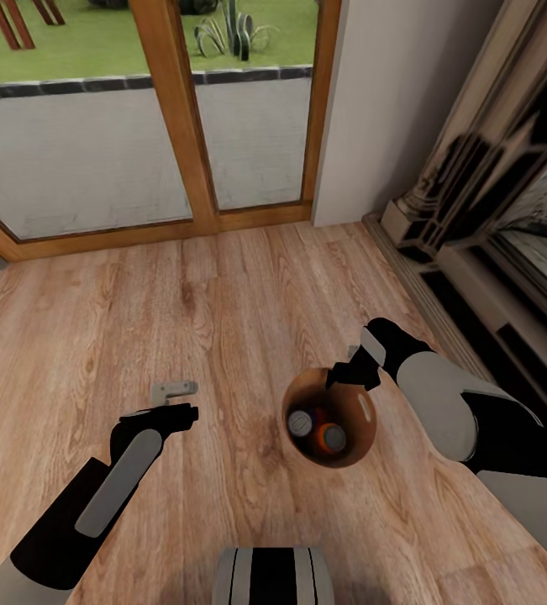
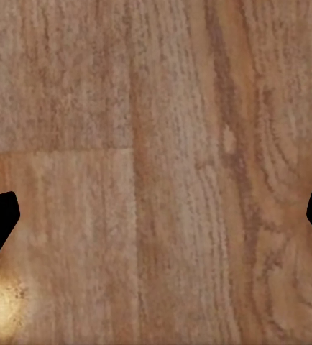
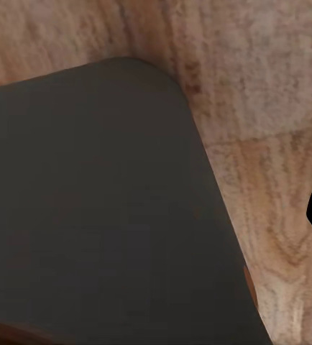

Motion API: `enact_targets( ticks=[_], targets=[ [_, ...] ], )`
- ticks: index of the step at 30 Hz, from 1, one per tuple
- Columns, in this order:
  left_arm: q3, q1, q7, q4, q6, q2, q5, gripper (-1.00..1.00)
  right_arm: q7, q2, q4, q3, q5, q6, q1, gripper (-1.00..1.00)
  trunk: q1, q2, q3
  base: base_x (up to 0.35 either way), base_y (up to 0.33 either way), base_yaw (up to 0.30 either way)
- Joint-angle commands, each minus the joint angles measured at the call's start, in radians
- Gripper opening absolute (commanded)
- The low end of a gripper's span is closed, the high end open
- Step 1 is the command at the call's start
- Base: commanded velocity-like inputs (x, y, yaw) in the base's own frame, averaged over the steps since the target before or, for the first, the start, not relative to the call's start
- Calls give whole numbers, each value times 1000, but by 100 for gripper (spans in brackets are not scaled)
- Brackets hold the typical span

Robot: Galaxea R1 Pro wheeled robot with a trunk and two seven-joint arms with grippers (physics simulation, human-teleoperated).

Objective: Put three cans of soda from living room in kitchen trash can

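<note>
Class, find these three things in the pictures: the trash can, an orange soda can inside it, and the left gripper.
trash can [image 1: 360,410]: head view, on its bare copper-brown inner wall.
orange soda can [image 1: 333,437]: head view, on its grey metal top.
left gripper [image 1: 181,402]: head view, midway between its fingertips, above the wood floor.

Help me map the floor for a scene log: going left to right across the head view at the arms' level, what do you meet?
Left claw → bin with cans inside → right claw at the bin's rim → fireplace along the right edge.
</note>
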Motion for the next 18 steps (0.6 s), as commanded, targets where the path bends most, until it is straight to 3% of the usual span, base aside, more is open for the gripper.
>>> enact_targets(
  ticks=[1, 18],
  targets=[
    [0, 0, 0, 0, 0, 0, 0, 100, 0, 0, 0, 0, 0, 0, 0, 100, 0, 0, 0, 0, 0, 0],
    [0, 0, 0, 0, 0, -1, 0, 100, 0, 0, -1, 1, 1, 0, 0, 100, 0, 0, 0, 0, 0, 0]
  ],
)
